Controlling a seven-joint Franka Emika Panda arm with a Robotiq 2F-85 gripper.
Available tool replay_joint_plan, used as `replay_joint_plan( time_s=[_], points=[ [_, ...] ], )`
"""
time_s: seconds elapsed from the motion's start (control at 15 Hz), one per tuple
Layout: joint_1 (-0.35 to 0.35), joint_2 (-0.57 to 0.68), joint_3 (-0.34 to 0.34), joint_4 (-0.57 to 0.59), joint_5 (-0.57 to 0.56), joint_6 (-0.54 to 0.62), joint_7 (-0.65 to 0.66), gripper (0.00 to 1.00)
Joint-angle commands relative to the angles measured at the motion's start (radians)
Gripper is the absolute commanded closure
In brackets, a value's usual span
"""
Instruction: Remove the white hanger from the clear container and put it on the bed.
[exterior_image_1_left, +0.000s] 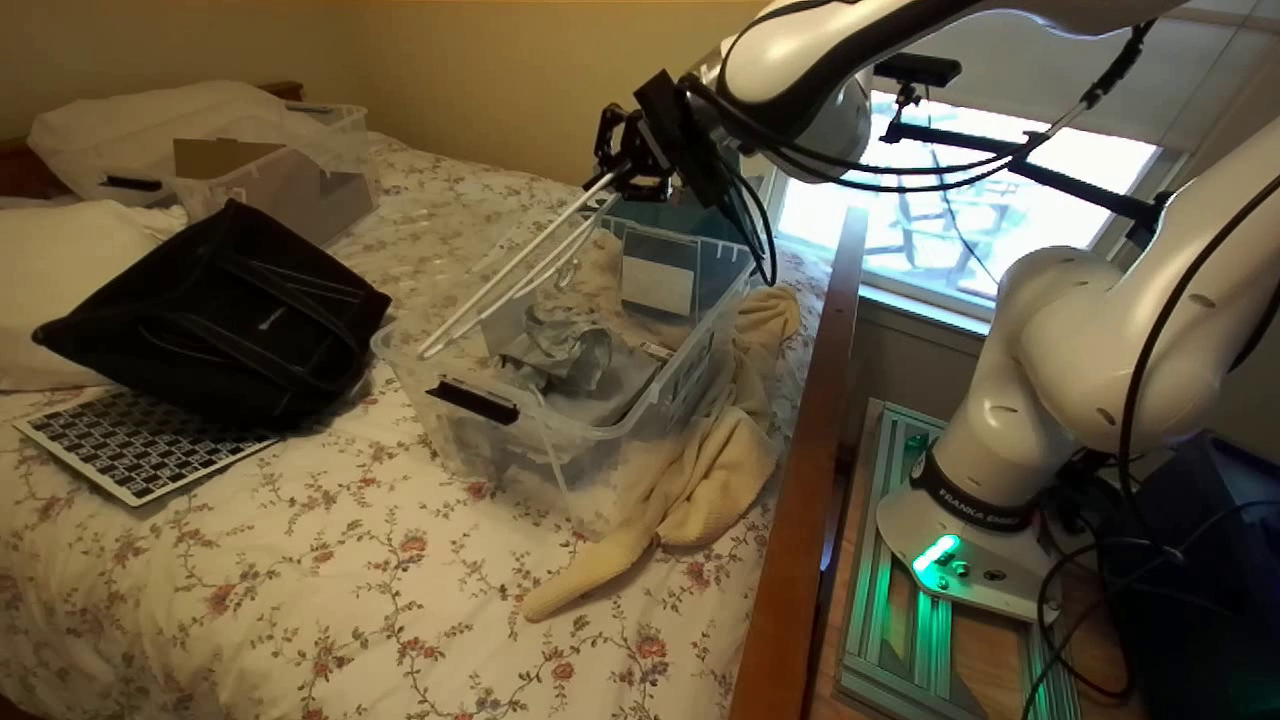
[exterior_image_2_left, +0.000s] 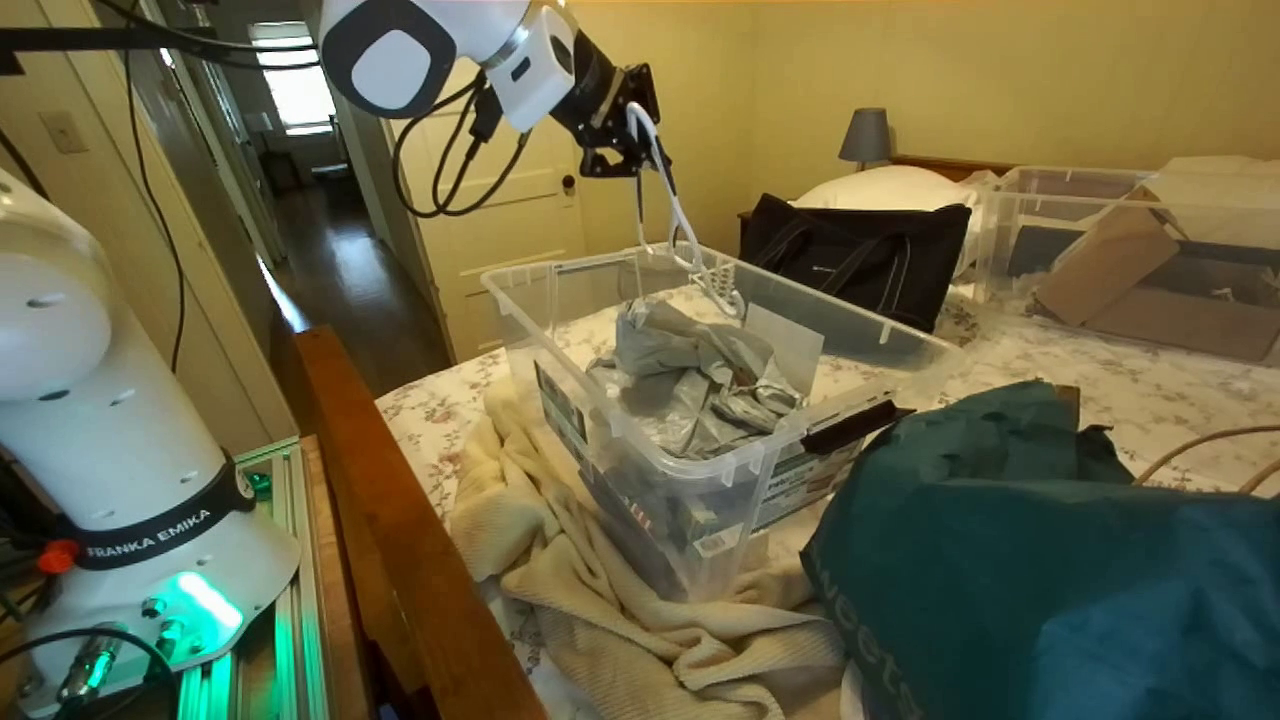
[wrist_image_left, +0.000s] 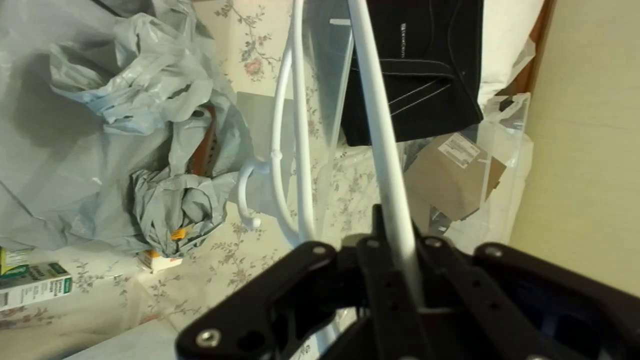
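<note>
The white hanger (exterior_image_1_left: 520, 264) slants down from my gripper (exterior_image_1_left: 637, 165) over the clear container (exterior_image_1_left: 480, 450). In the wrist view a white bar of the hanger (wrist_image_left: 382, 135) runs between the black fingers (wrist_image_left: 400, 235), which are shut on it. More white bars and a small hook show beside it; I cannot tell if they are one hanger. The hanger (exterior_image_2_left: 672, 195) also hangs from the gripper (exterior_image_2_left: 632, 145) above the container (exterior_image_2_left: 735, 465) in an exterior view. Its lower end overlaps the container; contact is unclear. The flowered bed (exterior_image_1_left: 400, 600) lies under the container.
A grey plastic bag (exterior_image_2_left: 700, 385) lies in the container. A black bag (exterior_image_1_left: 230, 310) and a checkered board (exterior_image_1_left: 150, 445) lie beside it. Another clear bin (exterior_image_2_left: 1190, 205) holds cardboard. A teal bag (exterior_image_2_left: 1040, 560), cream blanket (exterior_image_1_left: 690, 490) and wooden footboard (exterior_image_1_left: 795, 520) are near.
</note>
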Motion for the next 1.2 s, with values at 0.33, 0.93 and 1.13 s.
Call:
replay_joint_plan(
  time_s=[0.33, 0.93, 1.13],
  points=[
    [0.289, -0.084, -0.235, -0.044, 0.011, 0.126, -0.064, 0.99],
    [0.432, -0.041, -0.300, -0.004, -0.040, 0.177, -0.203, 0.99],
    [0.448, -0.006, -0.303, 0.045, -0.065, 0.141, -0.246, 0.99]
  ],
)
